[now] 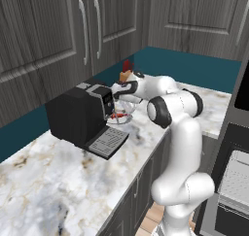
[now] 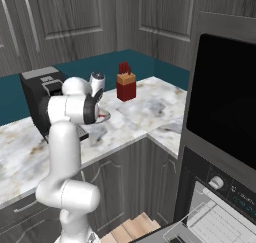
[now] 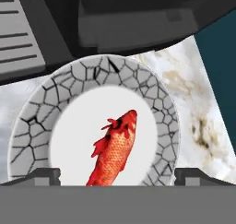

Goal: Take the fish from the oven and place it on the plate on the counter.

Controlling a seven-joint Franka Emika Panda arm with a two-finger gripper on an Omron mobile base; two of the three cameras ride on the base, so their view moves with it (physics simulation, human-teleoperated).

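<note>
The small red-orange fish lies on the white middle of the round plate, whose pale rim has a crackle pattern. My gripper hangs just over it, open, its two dark fingertips wide apart on either side of the fish and clear of it. From the left base view the gripper sits low over the plate beside the coffee machine, with a speck of the fish under it. The plate rests on the marble counter. The oven stands at the lower right.
The black coffee machine stands right beside the plate, its drip tray toward the counter edge. A red box with red sticks is at the back by the teal wall. A black-fronted microwave sits above the oven. Grey cabinets hang overhead.
</note>
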